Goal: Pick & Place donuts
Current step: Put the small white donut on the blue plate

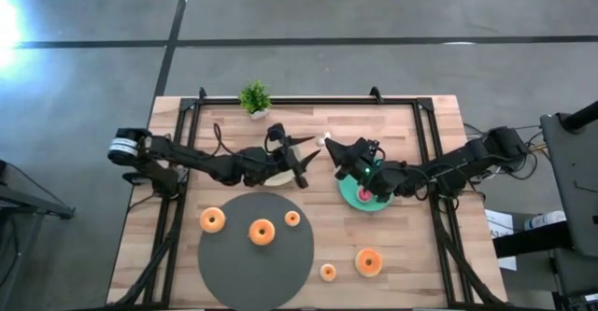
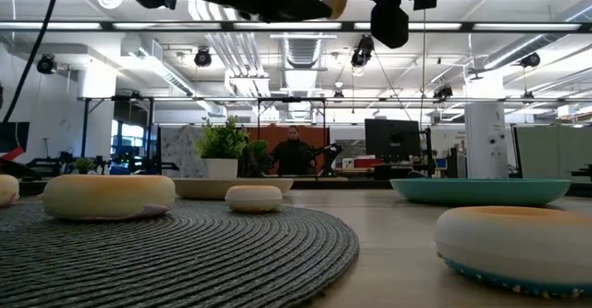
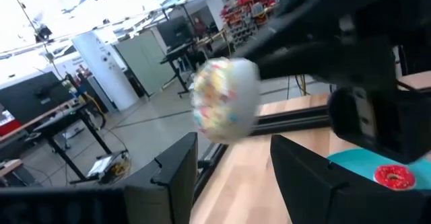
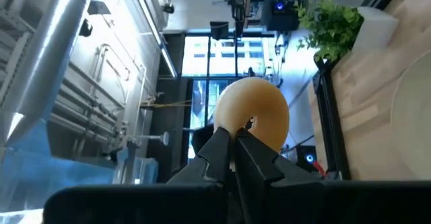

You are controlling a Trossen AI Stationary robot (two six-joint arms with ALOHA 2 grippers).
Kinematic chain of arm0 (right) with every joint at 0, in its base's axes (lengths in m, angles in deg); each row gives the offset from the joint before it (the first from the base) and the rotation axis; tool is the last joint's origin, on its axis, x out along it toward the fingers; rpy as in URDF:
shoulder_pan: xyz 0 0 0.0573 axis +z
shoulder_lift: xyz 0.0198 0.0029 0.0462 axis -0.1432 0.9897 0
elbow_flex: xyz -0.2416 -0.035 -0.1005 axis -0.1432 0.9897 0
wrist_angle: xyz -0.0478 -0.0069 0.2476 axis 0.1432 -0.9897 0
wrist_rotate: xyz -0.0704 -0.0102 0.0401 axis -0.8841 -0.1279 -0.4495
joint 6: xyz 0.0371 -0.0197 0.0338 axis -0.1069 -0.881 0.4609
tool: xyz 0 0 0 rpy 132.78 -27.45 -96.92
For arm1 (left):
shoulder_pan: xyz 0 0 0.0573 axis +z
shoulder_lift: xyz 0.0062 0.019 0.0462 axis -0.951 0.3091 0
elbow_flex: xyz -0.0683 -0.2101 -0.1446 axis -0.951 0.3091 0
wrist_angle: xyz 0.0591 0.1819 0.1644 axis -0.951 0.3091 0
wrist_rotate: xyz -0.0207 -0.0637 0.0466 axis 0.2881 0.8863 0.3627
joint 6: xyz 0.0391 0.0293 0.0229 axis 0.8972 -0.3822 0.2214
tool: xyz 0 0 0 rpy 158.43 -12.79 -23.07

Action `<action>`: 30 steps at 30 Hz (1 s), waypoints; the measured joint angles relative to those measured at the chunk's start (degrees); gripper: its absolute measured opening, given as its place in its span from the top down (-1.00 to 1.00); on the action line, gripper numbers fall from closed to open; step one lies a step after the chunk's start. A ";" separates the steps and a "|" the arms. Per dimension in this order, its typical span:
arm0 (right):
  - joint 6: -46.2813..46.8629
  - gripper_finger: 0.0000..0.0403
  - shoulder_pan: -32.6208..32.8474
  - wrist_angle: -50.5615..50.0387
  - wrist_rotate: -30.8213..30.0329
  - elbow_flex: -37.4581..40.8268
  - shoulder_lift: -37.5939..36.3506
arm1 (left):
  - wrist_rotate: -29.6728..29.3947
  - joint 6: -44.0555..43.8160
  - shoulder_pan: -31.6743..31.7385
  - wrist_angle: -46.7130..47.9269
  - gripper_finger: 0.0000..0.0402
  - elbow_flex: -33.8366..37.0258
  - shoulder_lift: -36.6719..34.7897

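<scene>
On the far side of the dark grey mat point(image 1: 255, 248), above the table point(image 1: 402, 269), you have both arms meeting in mid-air. The right pincer point(image 1: 329, 145) is pressed together on a sprinkled donut point(image 1: 324, 140), nipping it by the edge of the ring, and it holds the donut up just beyond the spread fingers of the left pincer point(image 1: 307, 161), which grips nothing yet. It reads as a hand-over.

The risk lies in the timing. If you let the right pincer go before the left has closed, the donut would probably drop to the table beyond the mat and roll. The right grip is only a thin nip on the rim, so a nudge from a left finger could twist the donut out. The two pincers are very close, and a hasty closing may knock one against the other.

A teal plate point(image 1: 349, 194) lies beyond the mat under the right arm, with a red-frosted donut point(image 3: 393, 177) on it. A large donut point(image 1: 261, 232) and a tiny one point(image 1: 291, 219) lie on the mat; another large one point(image 1: 213, 220) overlaps its left edge; a large point(image 1: 368, 261) and a tiny one point(image 1: 328, 272) lie right of it.

The held donut is pale-frosted with coloured sprinkles on one face, plain tan on the other.
</scene>
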 joint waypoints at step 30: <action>1.49 0.59 1.81 -20.85 3.72 0.09 -6.50 | -1.55 1.69 0.74 4.95 0.98 -3.19 2.21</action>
